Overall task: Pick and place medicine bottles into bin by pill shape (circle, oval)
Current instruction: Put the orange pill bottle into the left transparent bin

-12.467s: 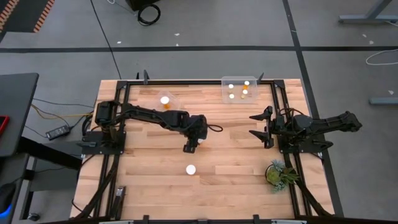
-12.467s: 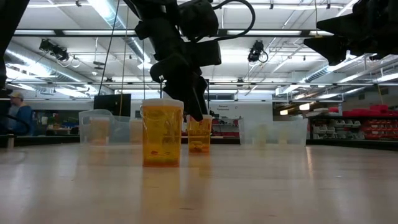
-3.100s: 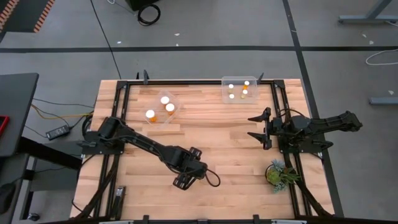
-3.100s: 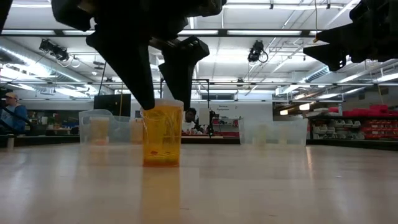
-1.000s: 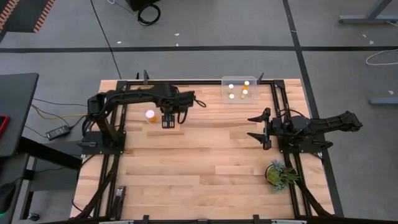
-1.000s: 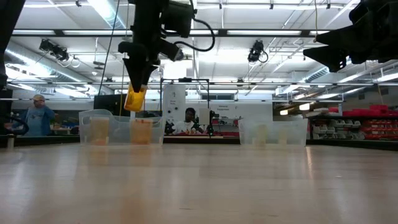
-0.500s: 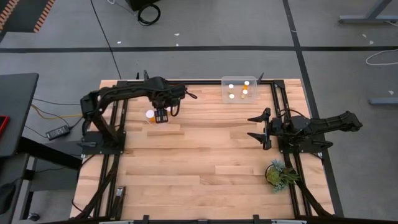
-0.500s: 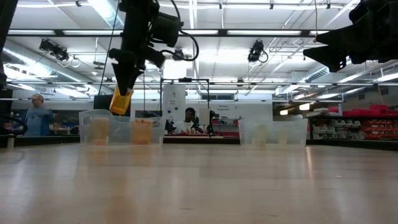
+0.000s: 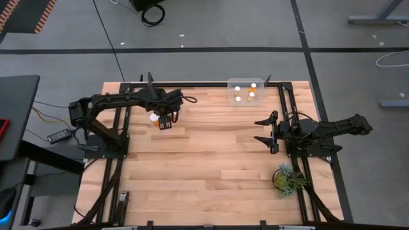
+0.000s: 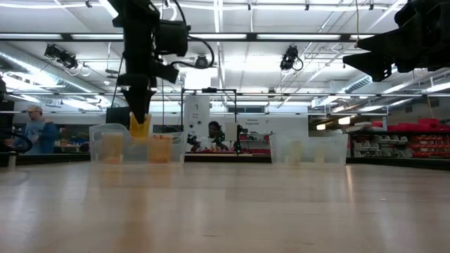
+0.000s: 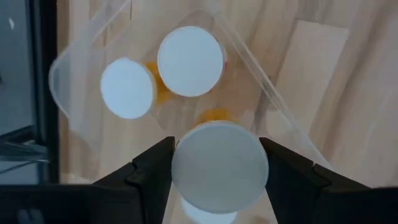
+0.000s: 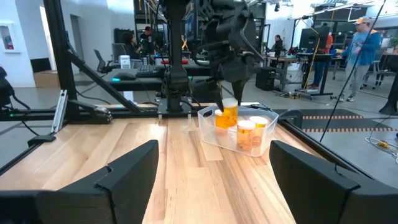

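Note:
My left gripper is shut on an orange medicine bottle with a white cap, above the clear left bin at the table's far left. That bin holds two bottles with white caps, and a third cap shows partly under the held one. The clear right bin at the far edge holds several bottles. My right gripper waits open at the table's right side, touching nothing. My left gripper pinches the bottle by its cap end between its two fingers, one on each side of the round cap. The fingers come from above, pointing down. The bottle hangs upright below them, clear of the table, its lower end level with the bin's rim.
A small green potted plant stands at the near right. Black frame rails run along the table's left, right and far sides. In the low view the left bin and the right bin stand far back. People show in the room beyond.
My left gripper has carried the bottle a little toward the table's left edge and down toward the left bin. The bottle, tilted a second ago, now hangs upright just over the bin. The gripper stays shut on it.

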